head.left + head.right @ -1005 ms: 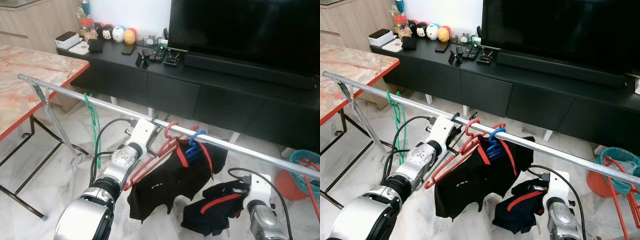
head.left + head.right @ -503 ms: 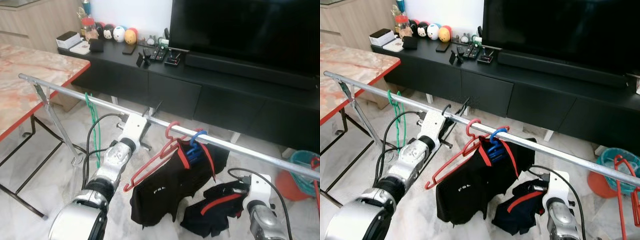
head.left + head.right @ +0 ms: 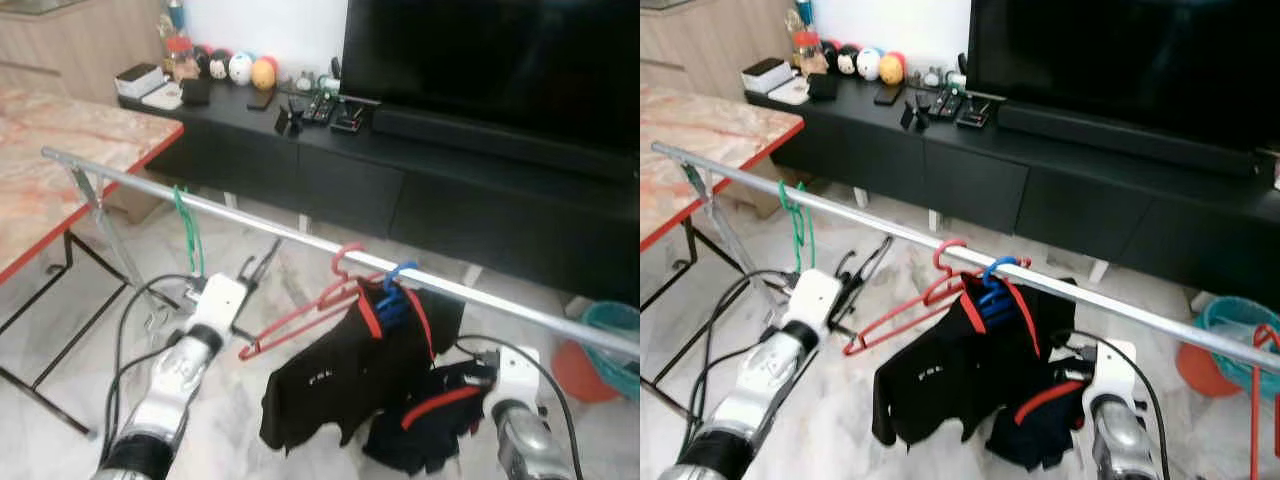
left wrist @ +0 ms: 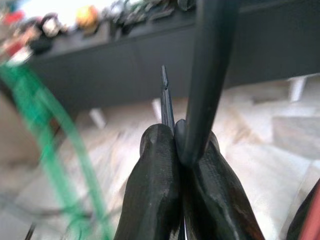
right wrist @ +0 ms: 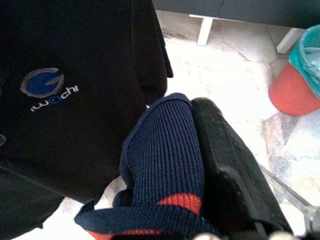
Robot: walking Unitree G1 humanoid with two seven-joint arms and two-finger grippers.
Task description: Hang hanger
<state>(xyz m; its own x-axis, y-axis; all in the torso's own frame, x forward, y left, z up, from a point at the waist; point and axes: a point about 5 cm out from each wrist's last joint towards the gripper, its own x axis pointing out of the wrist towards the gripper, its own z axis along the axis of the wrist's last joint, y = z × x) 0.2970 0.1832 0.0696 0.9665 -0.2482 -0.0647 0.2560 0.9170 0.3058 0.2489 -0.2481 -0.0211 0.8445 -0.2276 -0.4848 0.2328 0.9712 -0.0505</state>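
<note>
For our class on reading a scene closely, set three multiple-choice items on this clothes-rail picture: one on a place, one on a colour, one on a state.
1. Where does the red hanger hang?
A. on the rail, beside the blue hanger
B. on the table
C. on the TV cabinet

2. What colour is the lone hanger near the rail's left end?
A. yellow
B. green
C. white

3. How is the right gripper?
A. open and bare
B. shut on the red hanger
C. shut on dark cloth

Answers: 1 A, its hook sits over the rail next to the blue hook. 2 B, it shows bright green against the floor. 3 C, the right wrist view shows navy ribbed cloth clamped against its finger.
</note>
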